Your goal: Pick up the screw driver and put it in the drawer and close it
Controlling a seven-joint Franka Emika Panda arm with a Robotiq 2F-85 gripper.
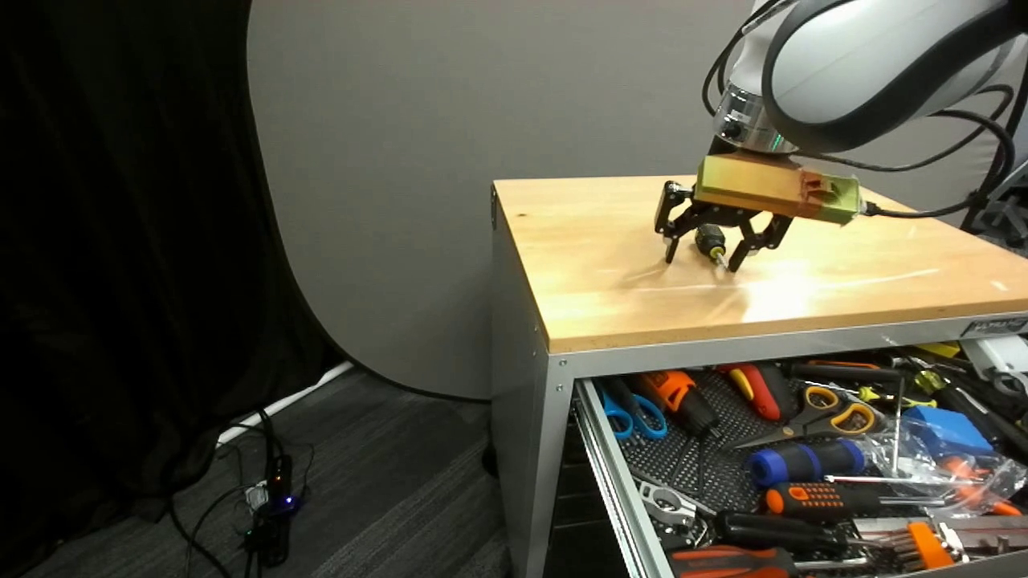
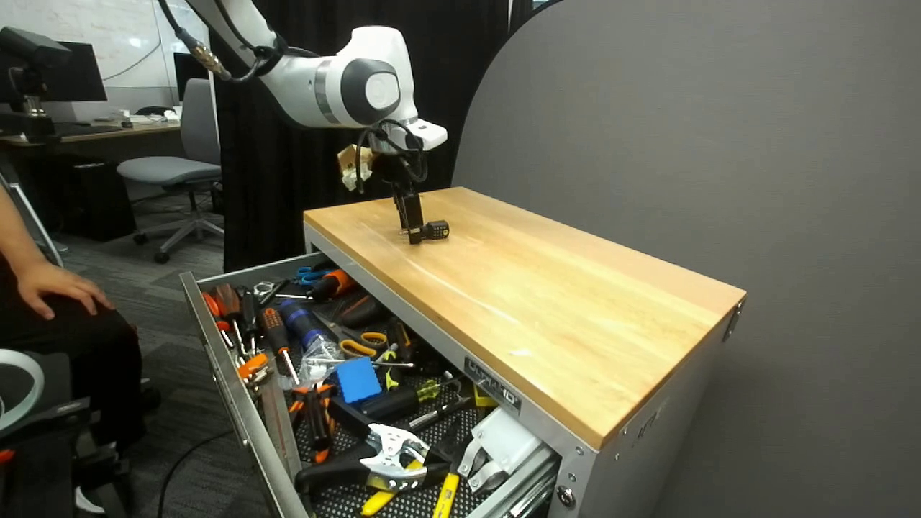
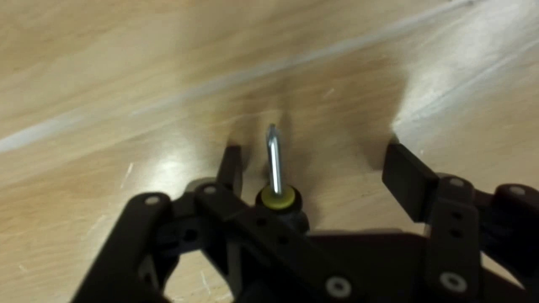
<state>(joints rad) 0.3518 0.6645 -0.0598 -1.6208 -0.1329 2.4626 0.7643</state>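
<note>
Black nameplate (image 2: 492,385) on the grey metal cabinet (image 2: 640,460): I make out ULTRA HD, blurred. Wood-grained worktop (image 2: 532,309), pale-streaked. Stubby black yellow-collared screwdriver (image 1: 711,238) lies on it, handle mostly masked in the wrist view. Black jointed hand (image 1: 702,262) spread wide astride it, gripping nothing. Grey metal drawer (image 2: 232,381) extended, near corner cut off.

Black-yellow screwdriver (image 1: 710,238); black fingers (image 3: 405,181); grey drawer (image 2: 238,396).

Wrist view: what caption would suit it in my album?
An open gripper straddles a yellow-collared screwdriver on a streaked wooden top.
</note>
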